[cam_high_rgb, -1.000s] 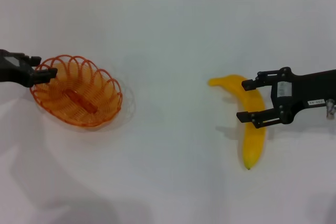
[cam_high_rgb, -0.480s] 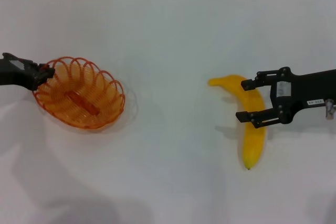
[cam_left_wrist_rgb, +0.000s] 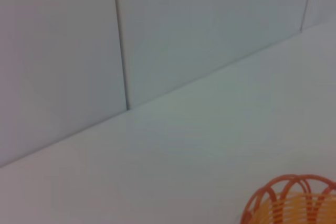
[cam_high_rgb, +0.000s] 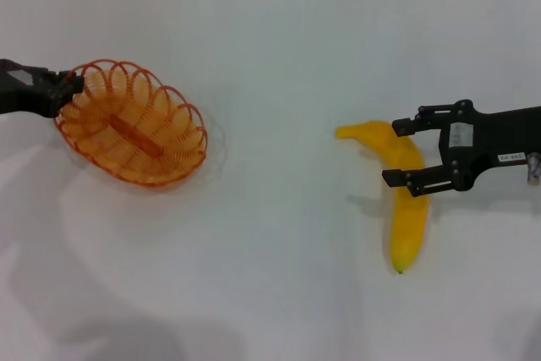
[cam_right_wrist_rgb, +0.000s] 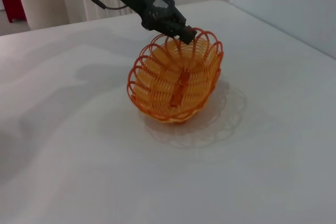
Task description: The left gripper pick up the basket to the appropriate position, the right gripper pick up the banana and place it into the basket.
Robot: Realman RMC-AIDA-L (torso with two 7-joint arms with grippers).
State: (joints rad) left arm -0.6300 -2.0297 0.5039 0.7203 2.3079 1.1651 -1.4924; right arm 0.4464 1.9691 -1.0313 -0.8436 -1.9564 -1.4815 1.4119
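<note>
So the left gripper (cam_high_rgb: pixel 68 87), pinching the rim of the basket (cam_high_rgb: pixel 131 133), has tipped it up at 9 o'clock compared to before. Over at 3 o'clock, the right gripper (cam_high_rgb: pixel 404 152) is still spread wide over the banana (cam_high_rgb: pixel 399 183) on the table (cam_high_rgb: pixel 279 65).

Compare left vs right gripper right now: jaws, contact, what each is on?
The left gripper has its jaws shut on the rim of the basket, tilting it up off the table; the right gripper has its jaws open, hovering above the banana without clamping it. The banana lies flat on the table. Both are black two-fingered claws reaching in from opposite sides.
</note>
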